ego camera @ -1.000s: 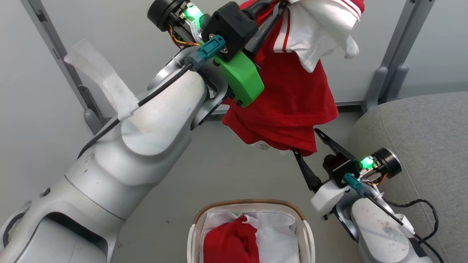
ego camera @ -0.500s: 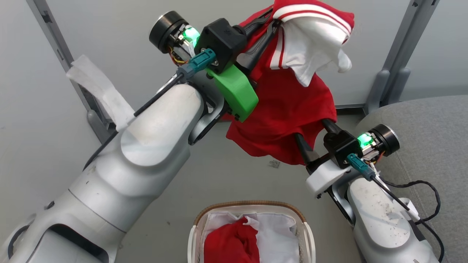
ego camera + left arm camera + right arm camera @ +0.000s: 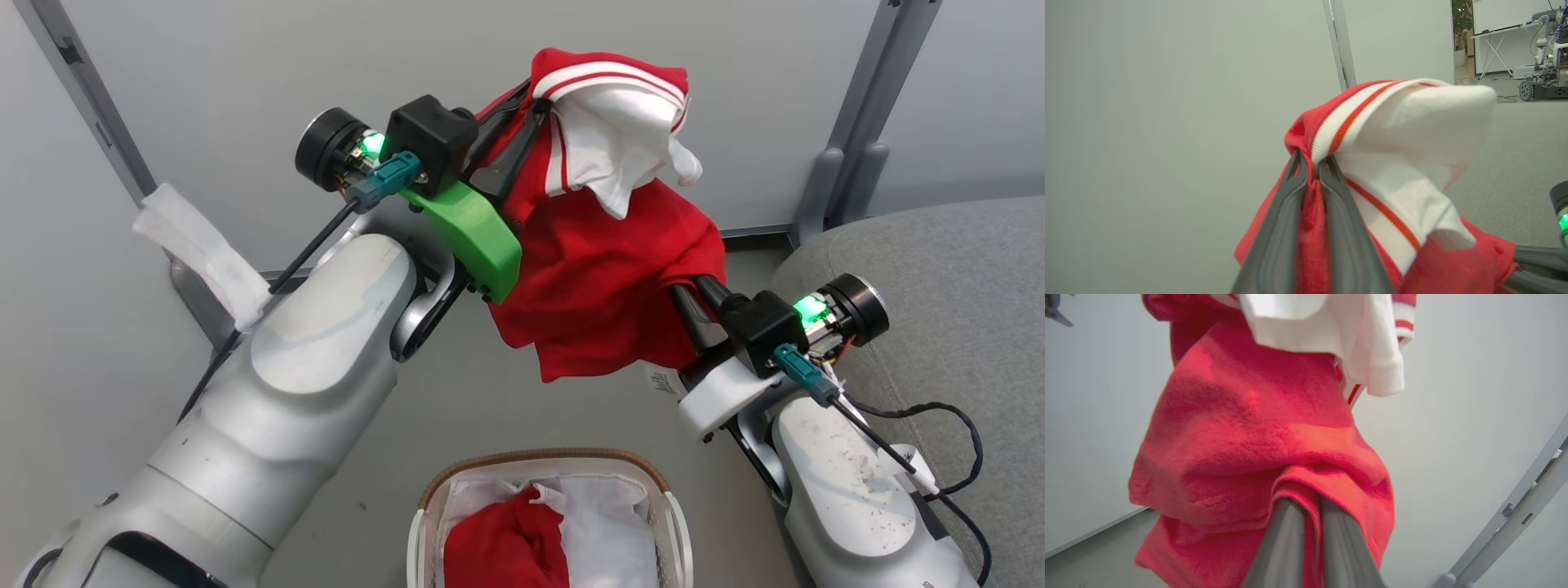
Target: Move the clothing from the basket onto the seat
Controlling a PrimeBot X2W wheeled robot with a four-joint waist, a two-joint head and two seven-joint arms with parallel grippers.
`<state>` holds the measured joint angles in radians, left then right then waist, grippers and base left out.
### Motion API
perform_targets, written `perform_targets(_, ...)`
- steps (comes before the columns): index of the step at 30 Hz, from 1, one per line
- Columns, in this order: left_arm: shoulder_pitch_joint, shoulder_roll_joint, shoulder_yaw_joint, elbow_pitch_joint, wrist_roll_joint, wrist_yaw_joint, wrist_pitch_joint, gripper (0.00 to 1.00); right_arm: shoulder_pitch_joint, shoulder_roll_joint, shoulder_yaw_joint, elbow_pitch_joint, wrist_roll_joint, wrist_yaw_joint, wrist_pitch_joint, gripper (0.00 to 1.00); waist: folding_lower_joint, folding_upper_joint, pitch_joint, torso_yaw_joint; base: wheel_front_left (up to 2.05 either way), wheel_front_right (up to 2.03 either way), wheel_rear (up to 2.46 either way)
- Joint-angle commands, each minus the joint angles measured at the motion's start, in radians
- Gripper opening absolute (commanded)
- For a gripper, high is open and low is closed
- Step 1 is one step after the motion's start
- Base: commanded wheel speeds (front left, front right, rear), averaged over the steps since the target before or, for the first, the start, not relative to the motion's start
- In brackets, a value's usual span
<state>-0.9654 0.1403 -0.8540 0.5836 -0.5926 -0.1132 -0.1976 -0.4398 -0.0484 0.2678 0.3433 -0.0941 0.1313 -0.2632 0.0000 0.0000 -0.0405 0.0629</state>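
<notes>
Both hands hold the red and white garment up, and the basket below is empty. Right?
No. The head view shows the basket holding red clothing; the left hand and right hand do hold the garment.

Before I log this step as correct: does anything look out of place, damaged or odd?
Nothing is spilled or damaged. The red garment hangs bunched in the air, pinched by the left end effector near its top and by the right end effector at a lower fold. More red cloth lies in the basket.
</notes>
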Motion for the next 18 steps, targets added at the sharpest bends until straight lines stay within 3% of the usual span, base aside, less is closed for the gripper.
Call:
perform_targets(1, 0.025, 0.001, 0.008, 0.010, -0.012, 0.007, -0.011, 0.00, 0.014, -0.004, -0.003, -0.008, 0.011, -0.001, -0.002, 0.00, 0.0000, 0.0000, 0.002, -0.005, 0.00, 0.00, 0.00)
perform_targets(5, 0.062, -0.009, 0.025, 0.048, -0.041, 0.009, -0.031, 0.00, 0.017, -0.004, -0.007, -0.021, 0.013, -0.001, -0.002, 0.00, 0.0000, 0.0000, 0.005, -0.012, 0.00, 0.00, 0.00)
perform_targets(6, 0.076, -0.011, 0.024, 0.057, -0.045, 0.009, -0.036, 0.31, 0.016, -0.004, -0.009, -0.026, 0.015, -0.001, -0.002, 0.00, 0.0000, 0.0000, 0.006, -0.014, 0.00, 0.00, 0.00)
perform_targets(7, 0.088, -0.014, 0.024, 0.063, -0.047, 0.007, -0.040, 0.46, 0.015, -0.004, -0.011, -0.031, 0.016, -0.001, -0.002, 0.00, 0.0000, 0.0000, 0.007, -0.015, 0.00, 0.00, 0.00)
perform_targets(8, 0.105, -0.017, 0.021, 0.072, -0.051, 0.005, -0.045, 0.97, 0.016, -0.004, -0.014, -0.035, 0.017, -0.001, -0.002, 0.00, 0.0000, 0.0000, 0.008, -0.017, 0.00, 0.00, 0.00)
perform_targets(18, 0.283, -0.051, 0.054, 0.082, -0.049, -0.002, -0.068, 1.00, 0.025, -0.004, -0.065, -0.073, 0.018, -0.001, -0.002, 0.00, 0.0000, 0.0000, 0.017, -0.023, 0.00, 0.00, 0.00)
